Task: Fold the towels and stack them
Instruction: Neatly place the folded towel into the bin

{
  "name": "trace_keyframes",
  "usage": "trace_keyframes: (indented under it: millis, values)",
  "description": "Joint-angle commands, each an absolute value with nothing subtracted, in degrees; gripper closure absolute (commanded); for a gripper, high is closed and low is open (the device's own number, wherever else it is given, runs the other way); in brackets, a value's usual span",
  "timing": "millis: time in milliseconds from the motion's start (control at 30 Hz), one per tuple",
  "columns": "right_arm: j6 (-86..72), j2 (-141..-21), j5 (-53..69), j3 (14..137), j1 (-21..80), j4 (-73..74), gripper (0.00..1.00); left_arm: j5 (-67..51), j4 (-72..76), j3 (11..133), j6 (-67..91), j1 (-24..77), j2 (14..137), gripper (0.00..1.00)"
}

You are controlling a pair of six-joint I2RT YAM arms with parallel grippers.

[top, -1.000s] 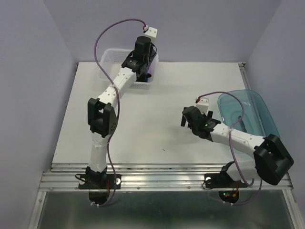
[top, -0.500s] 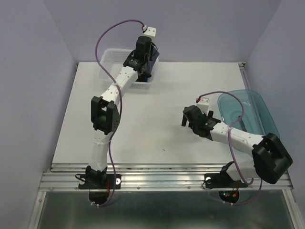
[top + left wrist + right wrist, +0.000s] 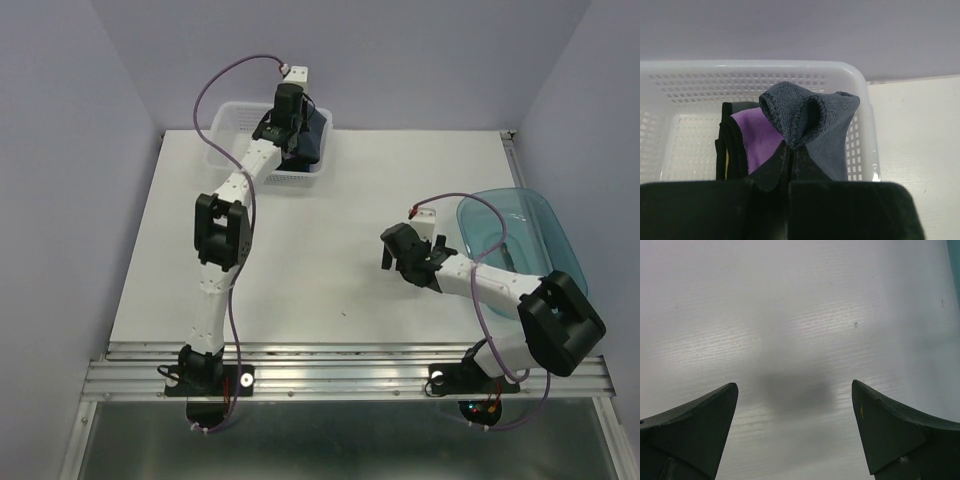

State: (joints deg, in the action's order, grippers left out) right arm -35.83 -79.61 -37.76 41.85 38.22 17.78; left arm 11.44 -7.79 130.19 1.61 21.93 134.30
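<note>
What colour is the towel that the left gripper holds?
The towel is dark navy-grey; the left wrist view shows it best.

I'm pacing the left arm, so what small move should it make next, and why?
Probably keep the left gripper to a small move straight up or down, though whether it should lift the towel or lay it down can't be told from these views: it is shut on the dark navy-grey towel, whose lower part hangs inside the white mesh plastic basket, next to the purple towel, so it may not clear the rim if moved sideways.
</note>
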Motion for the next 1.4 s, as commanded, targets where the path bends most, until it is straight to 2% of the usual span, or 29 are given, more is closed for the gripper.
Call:
trace_keyframes:
  millis: [0,300,600,667,700,733,767,833,967,1067,1233,1300,1367]
  values:
    - [-35.95,-80.51,-39.29,44.21,37.71,18.28,0.00,8.71,-2.73,133.51,4.83,18.99,135.00,1.00]
    - [-35.86,-82.70,-38.94,45.00,37.27,18.55,0.00,9.49,-0.79,134.91,10.53,14.69,139.30,1.00]
    - [-35.51,-84.02,-37.88,45.44,36.65,18.81,0.00,5.54,-0.88,134.12,13.97,11.43,141.68,0.99]
    - [-35.59,-84.20,-37.71,45.61,36.56,18.72,0.00,5.01,-1.05,133.95,14.41,10.90,141.85,0.68]
    - [-35.60,-84.37,-37.62,45.62,36.65,18.81,0.00,4.40,-1.14,133.95,14.68,10.72,141.86,0.57]
    - [-35.60,-84.29,-37.62,45.70,36.56,18.72,0.00,3.96,-1.14,133.86,15.03,10.55,141.77,0.39]
    - [-35.60,-84.46,-37.44,45.79,36.48,18.81,0.00,3.69,-1.40,133.77,15.81,10.11,141.68,0.32]
    - [-35.68,-84.55,-37.35,45.79,36.39,19.07,0.00,3.16,-1.84,133.86,16.52,9.58,141.16,0.26]
    - [-35.77,-84.11,-37.09,45.88,36.39,19.34,0.00,1.94,-2.55,133.07,18.54,8.44,138.79,0.23]
    - [-35.77,-83.59,-36.57,45.88,36.39,19.16,0.00,2.11,-2.81,132.19,18.63,8.44,135.89,0.04]
    - [-35.51,-82.27,-35.42,45.18,36.47,18.63,0.00,-2.00,-3.69,128.50,19.25,8.52,130.61,0.03]
    - [-35.16,-82.09,-35.16,44.74,36.39,18.02,0.00,-6.47,-3.78,127.45,18.46,8.79,129.03,0.12]
    - [-35.16,-82.26,-34.55,44.82,36.39,18.02,0.00,-7.73,-4.30,126.57,17.32,9.84,127.63,0.25]
